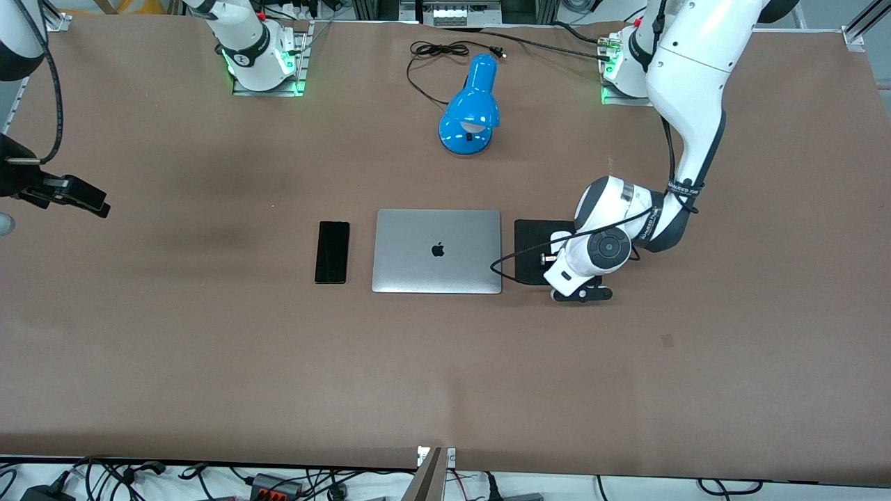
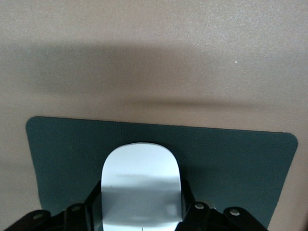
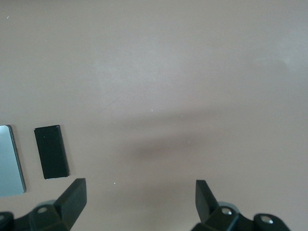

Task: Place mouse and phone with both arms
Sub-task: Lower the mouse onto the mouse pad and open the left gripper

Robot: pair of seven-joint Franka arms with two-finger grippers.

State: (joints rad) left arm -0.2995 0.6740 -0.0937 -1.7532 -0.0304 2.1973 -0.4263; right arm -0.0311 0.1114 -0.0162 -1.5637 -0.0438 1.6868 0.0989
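Mouse (image 2: 141, 185): on the black mat (image 2: 231, 163) beside the laptop (image 1: 437, 251), toward the left arm's end. Left gripper (image 2: 142, 211) is opening to release it. Glossy, light shell; likely slippery, so a low side hold suits it.

Phone (image 1: 332, 252): flat beside the laptop, toward the right arm's end. Thin, rigid; grip the long edges.

Right gripper (image 3: 139, 202): empty, fingers spread, waiting above bare table well away from the laptop.

Two white robot arms with dark grey joint sections. The left arm (image 1: 689, 104) carries a black cable, a black band with white lettering, and a round dark grey wrist cap. Green lights glow at both bases. Each hand has black fingers (image 3: 72, 197) with silver screws.
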